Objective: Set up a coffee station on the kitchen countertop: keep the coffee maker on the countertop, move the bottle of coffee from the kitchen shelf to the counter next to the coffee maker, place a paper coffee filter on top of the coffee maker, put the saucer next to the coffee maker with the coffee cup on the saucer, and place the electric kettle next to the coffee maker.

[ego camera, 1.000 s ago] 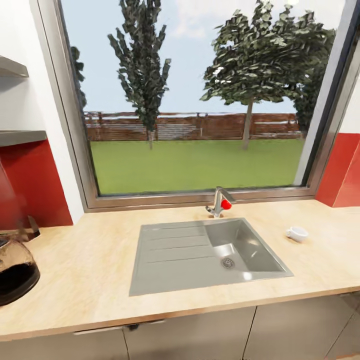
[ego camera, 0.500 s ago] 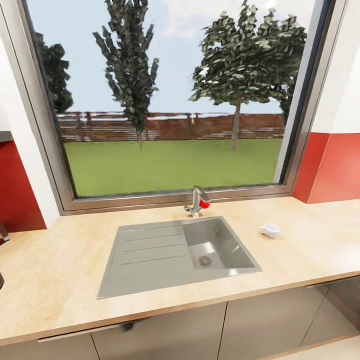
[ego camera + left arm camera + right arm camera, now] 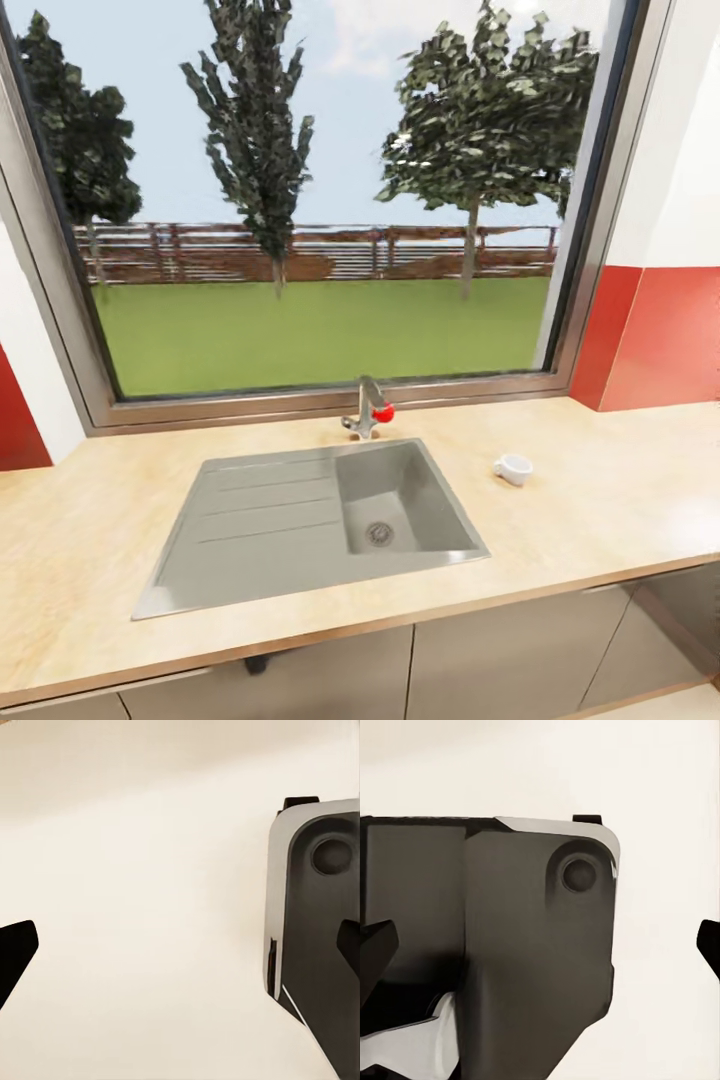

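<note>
View panned right; coffee cup (image 3: 513, 469) beside sink (image 3: 300, 520)

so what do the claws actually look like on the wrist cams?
Left claw: black, wedge-shaped fingertips at the frame edges. Right claw: the same black tips. Each wrist view also shows a rounded dark-grey robot body part with a white rim and a round recess. No cables or markings visible.

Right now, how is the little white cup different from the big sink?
The coffee cup is white and small; the sink is grey and far bigger. The cup sits on top of the kitchen countertop, while the sink is sunk into it. The cup stands upright; the sink lies flat. Both are on the same wooden worktop.
</note>
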You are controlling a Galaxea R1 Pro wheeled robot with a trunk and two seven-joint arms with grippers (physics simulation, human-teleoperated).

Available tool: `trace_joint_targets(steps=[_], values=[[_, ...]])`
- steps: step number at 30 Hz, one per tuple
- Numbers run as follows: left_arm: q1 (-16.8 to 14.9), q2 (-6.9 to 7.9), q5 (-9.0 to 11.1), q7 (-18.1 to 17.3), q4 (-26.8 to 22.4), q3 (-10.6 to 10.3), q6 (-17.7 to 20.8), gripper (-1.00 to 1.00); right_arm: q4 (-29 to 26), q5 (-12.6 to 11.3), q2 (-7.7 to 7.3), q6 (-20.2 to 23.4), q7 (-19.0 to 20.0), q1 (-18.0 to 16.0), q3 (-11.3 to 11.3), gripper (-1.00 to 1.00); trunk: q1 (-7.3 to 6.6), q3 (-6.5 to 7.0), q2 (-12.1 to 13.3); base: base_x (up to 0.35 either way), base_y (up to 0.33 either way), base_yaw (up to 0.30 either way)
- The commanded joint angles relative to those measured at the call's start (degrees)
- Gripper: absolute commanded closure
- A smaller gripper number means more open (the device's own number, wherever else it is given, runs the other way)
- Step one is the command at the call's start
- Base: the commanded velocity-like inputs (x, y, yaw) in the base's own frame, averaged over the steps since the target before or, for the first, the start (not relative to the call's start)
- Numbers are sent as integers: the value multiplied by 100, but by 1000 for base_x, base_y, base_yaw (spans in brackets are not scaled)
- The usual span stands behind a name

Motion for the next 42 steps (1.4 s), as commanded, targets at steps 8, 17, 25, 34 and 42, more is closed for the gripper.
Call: trace_joint_targets(steps=[8, 17, 25, 34, 42], values=[[-4, -1, -60, 26, 12, 45, -25, -100, -2, -61, -4, -12, 21, -1, 43, -100, 3, -11, -4, 37, -273, -8], [-4, -1, -62, 29, 12, 45, -25, -100, -8, -68, -2, -12, 21, 0, 43, -100, 3, -78, -4, 1, -273, -101], [-4, -1, -66, 33, 4, 45, -25, -100, -11, -69, -2, -12, 17, -1, 43, -100, 3, -92, -4, -71, -272, -22], [-4, -2, -66, 35, 3, 50, -25, -100, -11, -69, -1, -12, 15, 0, 43, -100, 3, -93, -4, -137, -269, -1], [-4, -1, -66, 35, 3, 54, -25, -100, -11, -69, -1, -12, 14, 0, 43, -100, 3, -93, -4, -124, -269, 0]])
